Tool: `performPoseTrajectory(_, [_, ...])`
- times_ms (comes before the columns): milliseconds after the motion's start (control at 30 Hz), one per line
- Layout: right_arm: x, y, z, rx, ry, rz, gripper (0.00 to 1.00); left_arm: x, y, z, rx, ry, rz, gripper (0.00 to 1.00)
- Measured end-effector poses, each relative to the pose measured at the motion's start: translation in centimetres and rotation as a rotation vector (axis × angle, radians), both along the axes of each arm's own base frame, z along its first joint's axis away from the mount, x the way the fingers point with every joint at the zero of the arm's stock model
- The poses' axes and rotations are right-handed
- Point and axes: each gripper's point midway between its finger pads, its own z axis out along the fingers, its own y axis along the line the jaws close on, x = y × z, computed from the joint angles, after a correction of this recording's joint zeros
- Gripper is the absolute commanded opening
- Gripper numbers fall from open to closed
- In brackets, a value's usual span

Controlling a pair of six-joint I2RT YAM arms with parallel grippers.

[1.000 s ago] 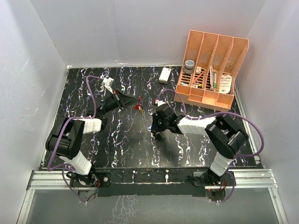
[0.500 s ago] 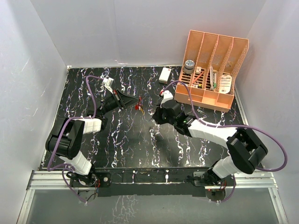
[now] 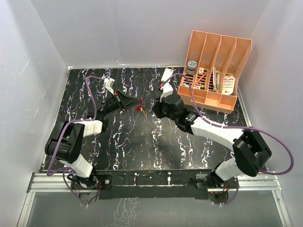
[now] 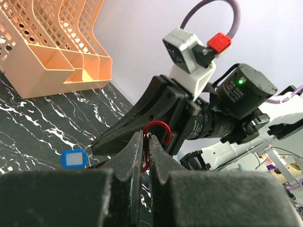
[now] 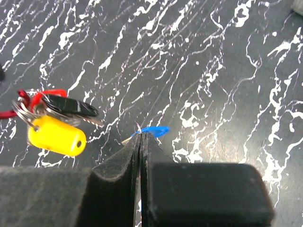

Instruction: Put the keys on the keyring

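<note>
My left gripper (image 4: 146,137) is shut on the red keyring (image 4: 158,128), whose curved end sticks up past the fingertips. From the ring hang a yellow-headed key (image 5: 57,136) and a black one (image 5: 71,106), above the black marbled table. My right gripper (image 5: 140,137) is shut on a blue-headed key (image 5: 156,130), held edge-on at its tips. In the left wrist view that blue key (image 4: 74,158) sits at the right gripper's tips, just left of the ring. From above, the left gripper (image 3: 137,105) and right gripper (image 3: 154,109) nearly meet, with the hanging keys (image 3: 140,109) between them.
An orange file organizer (image 3: 215,71) holding small items stands at the back right, close behind the right arm. A white box (image 3: 166,74) lies near the back wall beside it. White walls enclose the table on three sides.
The right arm has risen and moved forward, carrying its gripper from mid-table up close to the left gripper. The left arm has stayed still.
</note>
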Motion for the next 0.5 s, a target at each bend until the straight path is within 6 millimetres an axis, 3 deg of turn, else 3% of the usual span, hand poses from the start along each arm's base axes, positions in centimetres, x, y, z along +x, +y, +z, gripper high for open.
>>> performPoseTrajectory(300, [1.4,0.7,3.7,0.013,-0.090,0.007,0.00,-0.2,-0.1,0.3,0.001,-0.009,-0.017,0.00])
performPoseTrajectory(500, [1.9,0.7,4.9,0.016,-0.133,0.006,0.00,-0.2,-0.1,0.5,-0.001,-0.010,-0.020,0.00])
